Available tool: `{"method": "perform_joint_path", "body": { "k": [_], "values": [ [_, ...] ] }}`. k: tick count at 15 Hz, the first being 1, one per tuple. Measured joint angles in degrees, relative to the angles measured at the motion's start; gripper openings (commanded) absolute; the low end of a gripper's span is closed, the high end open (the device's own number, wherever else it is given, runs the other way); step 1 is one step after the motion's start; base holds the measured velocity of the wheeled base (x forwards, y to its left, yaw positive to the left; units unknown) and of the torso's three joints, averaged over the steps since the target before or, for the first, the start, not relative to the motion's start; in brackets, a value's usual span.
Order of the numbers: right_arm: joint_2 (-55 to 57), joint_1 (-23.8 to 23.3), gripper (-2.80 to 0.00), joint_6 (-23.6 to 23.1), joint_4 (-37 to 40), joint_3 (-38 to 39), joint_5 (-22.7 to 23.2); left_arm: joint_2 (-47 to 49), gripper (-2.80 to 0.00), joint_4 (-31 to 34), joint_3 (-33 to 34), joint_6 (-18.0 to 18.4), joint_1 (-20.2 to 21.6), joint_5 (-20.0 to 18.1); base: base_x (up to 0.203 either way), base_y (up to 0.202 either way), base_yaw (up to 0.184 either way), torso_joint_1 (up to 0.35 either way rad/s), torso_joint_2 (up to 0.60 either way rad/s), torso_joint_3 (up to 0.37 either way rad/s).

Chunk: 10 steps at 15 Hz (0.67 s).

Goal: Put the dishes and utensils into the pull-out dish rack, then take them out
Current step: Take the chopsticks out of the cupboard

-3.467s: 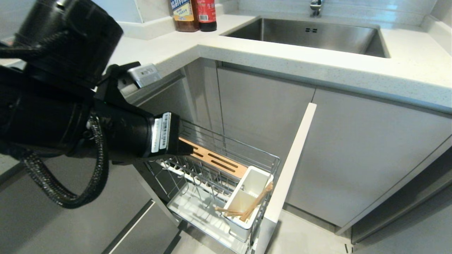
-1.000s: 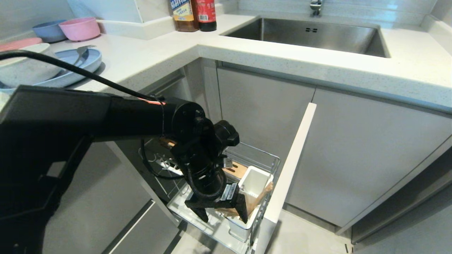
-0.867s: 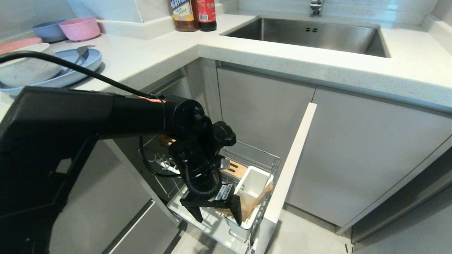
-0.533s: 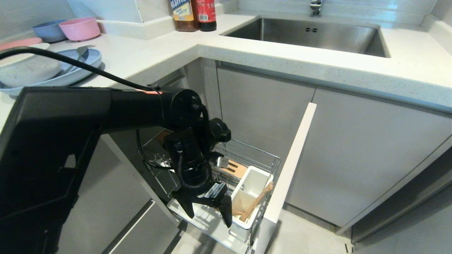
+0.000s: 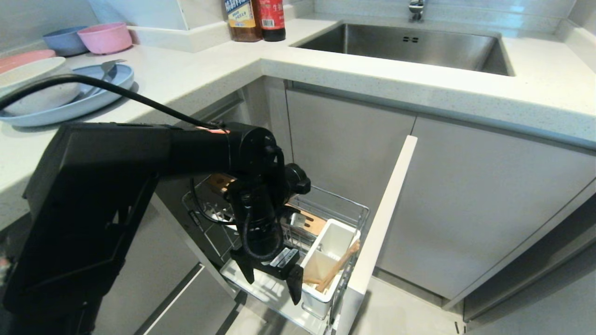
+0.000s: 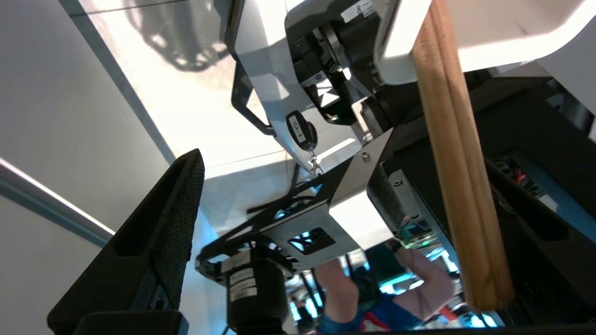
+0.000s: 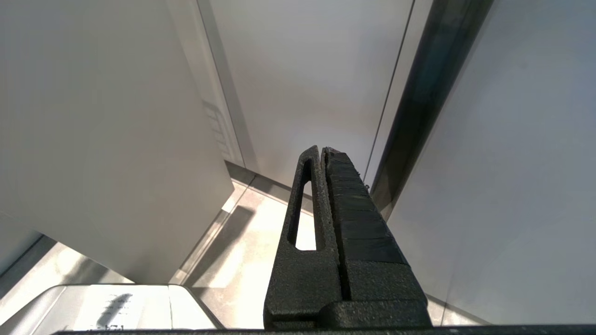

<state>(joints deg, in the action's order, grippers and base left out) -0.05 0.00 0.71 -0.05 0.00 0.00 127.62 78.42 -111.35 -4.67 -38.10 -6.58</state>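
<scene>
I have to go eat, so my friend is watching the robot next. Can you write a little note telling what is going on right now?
Left claw: open, empty, low over the pull-out chrome wire dish rack, beside its white plastic utensil holder.
Right claw: shut, parked by the cabinets.
Done: slim light-wood chopsticks lean in the holder.
Left: off-white bowl and shallow light-blue plate with a silver utensil wait on the white counter; load them, then unload.
</scene>
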Motion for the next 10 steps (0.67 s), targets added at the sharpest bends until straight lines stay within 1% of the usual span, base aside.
{"method": "perform_joint_path", "body": {
  "k": [4, 10],
  "values": [
    [0.0, 0.0, -2.80, 0.0, 0.0, 0.0, 0.0, 0.6, 0.00, -3.9, -0.1, -0.4, -1.0, -0.8, 0.000, 0.000, 0.000, 0.000, 0.00, 0.000],
    [0.0, 0.0, -2.80, 0.0, 0.0, 0.0, 0.0, 0.7, 0.00, -1.7, 0.0, 0.1, -1.5, 0.0, 0.000, 0.000, 0.000, 0.000, 0.00, 0.000]
  ]
}}
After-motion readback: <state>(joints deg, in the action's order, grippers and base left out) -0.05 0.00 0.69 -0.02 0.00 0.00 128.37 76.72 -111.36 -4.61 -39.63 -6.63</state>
